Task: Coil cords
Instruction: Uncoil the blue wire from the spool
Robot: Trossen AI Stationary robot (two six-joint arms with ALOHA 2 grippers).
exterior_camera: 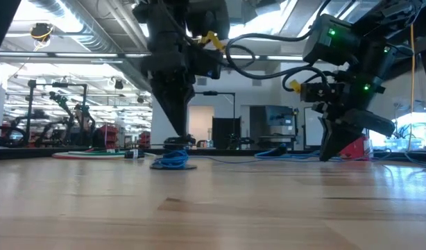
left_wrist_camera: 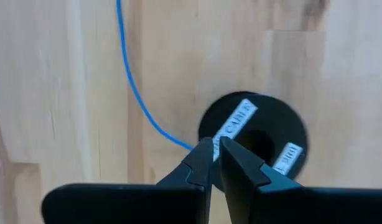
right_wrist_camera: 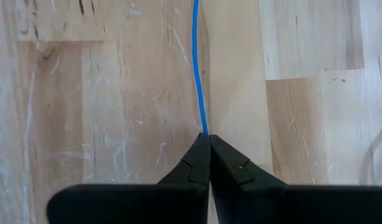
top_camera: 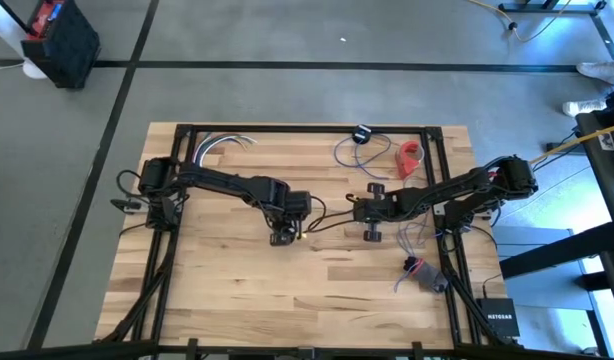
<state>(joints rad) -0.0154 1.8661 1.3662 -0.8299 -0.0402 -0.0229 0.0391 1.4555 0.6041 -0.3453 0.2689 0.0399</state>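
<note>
A thin blue cord (left_wrist_camera: 125, 74) runs to a round black spool (left_wrist_camera: 259, 134) with white labels. In the low view the spool and its blue windings (exterior_camera: 173, 161) lie on the table. My left gripper (left_wrist_camera: 214, 144) hangs just over the spool, pointing down, its fingers shut to a hairline gap. My right gripper (right_wrist_camera: 208, 135) is shut on the blue cord (right_wrist_camera: 197, 62) to the right of the left gripper (top_camera: 285, 238). Another thin cord (top_camera: 355, 152) lies in loose loops at the far side, ending in a small black disc (top_camera: 362, 133). My left gripper stands with its fingertips (left_wrist_camera: 203, 152) right beside the point where the cord (left_wrist_camera: 186, 144) meets the spool. I cannot tell whether it touches the cord or the spool. My right gripper pinches the blue cord (right_wrist_camera: 203, 129) between its two fingertips, slanting down from above. The cord runs straight away from the tips, along the line of the fingers, close over the wood.
A red object (top_camera: 410, 157) lies at the far right. A small dark and red object with thin cords (top_camera: 423, 272) lies at the near right. Pale cables (top_camera: 222, 145) lie at the far left. A black box (top_camera: 497, 318) sits beyond the table's right edge.
</note>
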